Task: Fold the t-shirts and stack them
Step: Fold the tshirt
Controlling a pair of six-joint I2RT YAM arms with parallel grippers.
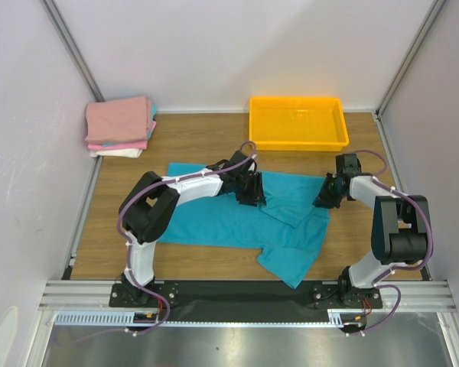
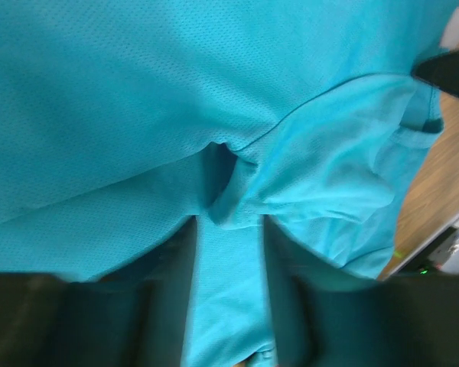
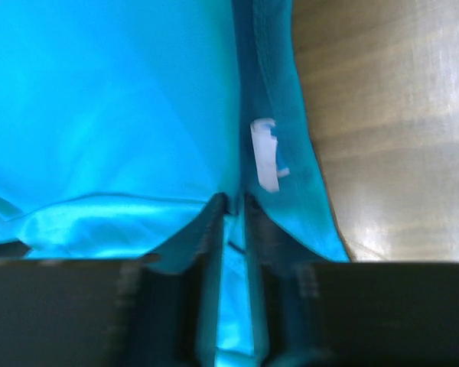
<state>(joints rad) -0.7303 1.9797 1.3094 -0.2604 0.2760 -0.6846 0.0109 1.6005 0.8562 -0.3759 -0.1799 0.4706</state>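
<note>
Cloth of the teal t-shirt point(image 1: 214, 218) fills both wrist views. It lies spread mid-desk point(image 1: 99, 222), and the pink-and-white folded stack point(image 1: 120, 126) sits in the far left corner. My left pincer point(image 2: 229, 229) stands partly apart, with a puckered fold at its tips. My right pincer point(image 3: 233, 202) is almost closed about an edge beside the neck label point(image 3: 265, 155); whether it grips, I cannot tell. Fabric snagged in either pincer could drag the fold askew when I lift. The fold line shows between my pincers from above.
</note>
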